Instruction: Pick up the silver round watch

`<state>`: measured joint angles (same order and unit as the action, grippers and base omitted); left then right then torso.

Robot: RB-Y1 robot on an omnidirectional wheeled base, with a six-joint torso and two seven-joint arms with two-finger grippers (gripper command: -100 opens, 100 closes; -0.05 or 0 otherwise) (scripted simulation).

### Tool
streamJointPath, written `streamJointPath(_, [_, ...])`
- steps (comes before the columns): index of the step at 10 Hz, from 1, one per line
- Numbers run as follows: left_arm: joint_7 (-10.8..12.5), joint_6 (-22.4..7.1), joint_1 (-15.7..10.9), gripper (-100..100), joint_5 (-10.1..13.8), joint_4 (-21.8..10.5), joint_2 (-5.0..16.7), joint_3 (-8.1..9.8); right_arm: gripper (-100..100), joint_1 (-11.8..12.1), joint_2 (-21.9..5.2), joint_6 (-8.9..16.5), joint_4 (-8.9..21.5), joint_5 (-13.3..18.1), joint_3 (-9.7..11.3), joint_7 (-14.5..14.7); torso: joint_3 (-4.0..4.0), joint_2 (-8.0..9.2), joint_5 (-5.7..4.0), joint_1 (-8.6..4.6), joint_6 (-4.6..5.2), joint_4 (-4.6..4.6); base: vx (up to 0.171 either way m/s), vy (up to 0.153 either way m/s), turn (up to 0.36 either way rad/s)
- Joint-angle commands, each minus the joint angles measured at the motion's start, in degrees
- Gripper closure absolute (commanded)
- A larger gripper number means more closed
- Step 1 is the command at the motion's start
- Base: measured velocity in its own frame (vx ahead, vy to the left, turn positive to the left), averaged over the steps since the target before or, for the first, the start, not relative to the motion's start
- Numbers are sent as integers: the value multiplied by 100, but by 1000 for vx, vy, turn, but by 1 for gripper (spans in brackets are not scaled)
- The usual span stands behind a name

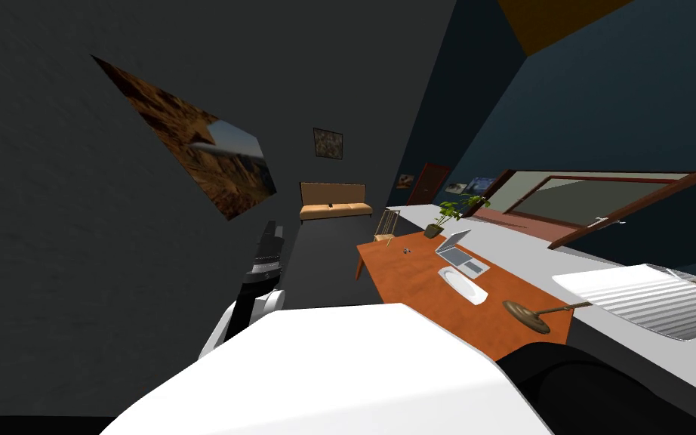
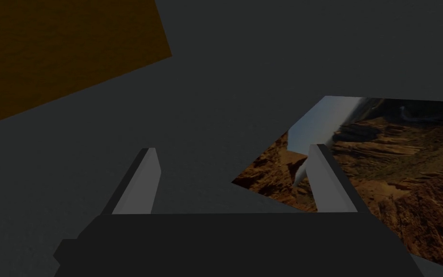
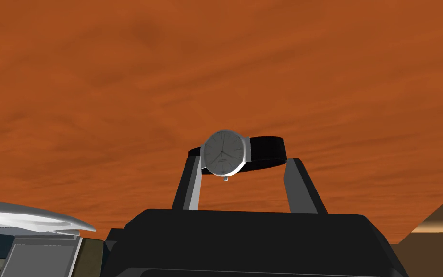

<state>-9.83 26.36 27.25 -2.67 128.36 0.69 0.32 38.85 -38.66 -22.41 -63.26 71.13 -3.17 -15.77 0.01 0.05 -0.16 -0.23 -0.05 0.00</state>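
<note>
Plainly, the right hand (image 3: 244, 162) is closed narrow on the silver round watch (image 3: 223, 153) at its very fingertips, with the orange desk (image 3: 215, 72) behind. A hold that shallow could let the watch twist free. The left hand (image 2: 235, 149) is wide.

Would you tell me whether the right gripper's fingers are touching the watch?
Touching. In the right wrist view the right gripper has its fingers pressed on the watch from both sides, one at the case, the other at the strap's end, with no gap.

The head camera looked down over the orange table (image 1: 445, 302), which lay close beyond the right wrist's fingers (image 3: 300, 187); head and left wrist shared the canyon painting (image 1: 188, 151).
</note>
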Motion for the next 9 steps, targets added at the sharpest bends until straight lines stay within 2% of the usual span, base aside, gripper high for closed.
streamJointPath(1, [0,0,0,0,0,0,0,0,100,0,0,0,0,0,0,0,0,0,0,0,0,0,0,0,0])
streamJointPath(3, [0,0,0,0,0,0,0,0,100,0,0,-3,-1,1,1,1,-2,-3,-1,-7,1,-1,0,0,0])
streamJointPath(4, [0,0,0,0,0,0,0,0,0,0,0,-3,-1,1,1,1,-2,-4,-2,-8,1,-1,0,0,0])
streamJointPath(5, [0,0,0,0,0,0,0,0,100,128,-72,-52,-174,85,-41,-110,-2,-4,-2,-9,1,-1,14,11,-110])
streamJointPath(7, [0,0,1,0,0,0,0,0,100,267,-161,-139,-355,169,-114,-212,-4,-7,0,0,6,-3,21,25,-103])
streamJointPath(8, [0,0,1,0,0,0,0,0,100,200,-112,-98,-263,134,-86,-144,-5,-9,0,3,7,-3,10,15,-26])
streamJointPath(9, [0,0,0,0,0,0,0,0,0,208,-115,-113,-269,138,-93,-152,-4,-8,-2,-2,3,-2,0,0,0])
